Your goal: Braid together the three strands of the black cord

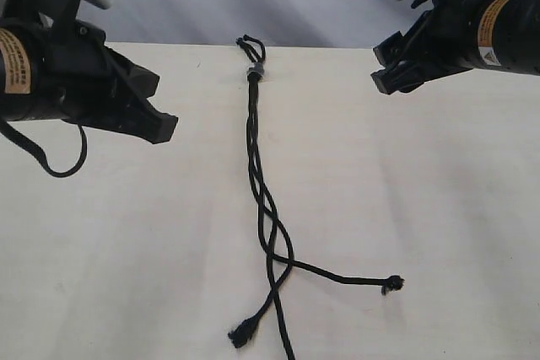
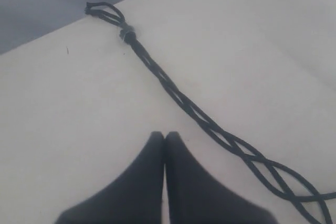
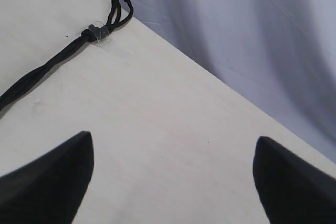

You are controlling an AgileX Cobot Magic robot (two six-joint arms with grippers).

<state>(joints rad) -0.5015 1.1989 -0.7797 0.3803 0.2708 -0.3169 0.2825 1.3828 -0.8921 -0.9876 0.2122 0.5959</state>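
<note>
Black cord [image 1: 257, 166]: lies along the middle of the table, running from the far edge toward the near edge; no gripper touches it.
Knot [image 1: 254, 72]: at the cord's far end, wrapped in a grey band, with short loops [image 1: 249, 43] beyond it at the table's far edge.
Three strands [image 1: 268, 225]: crossed loosely over one another from the knot down most of the length, with open gaps at the lower crossings; they part near the near end.
Strand ends: one frayed tip [image 1: 393, 284] lies out to the right, another [image 1: 240, 336] at the near left; the third strand runs off the near edge of the exterior view, its end unseen.
Table [image 1: 439, 208]: pale, wood-coloured top.
Left gripper [image 2: 164, 139]: fingers pressed together, nothing between them; left of the cord and apart from it.
Right gripper [image 3: 173, 139]: fingers spread wide, nothing between them; right of the knot end, well apart from the cord.
Cable [image 1: 63, 168]: glossy black loop hanging under the left arm.
Backdrop [image 3: 252, 35]: grey folded cloth behind the table's far edge.
</note>
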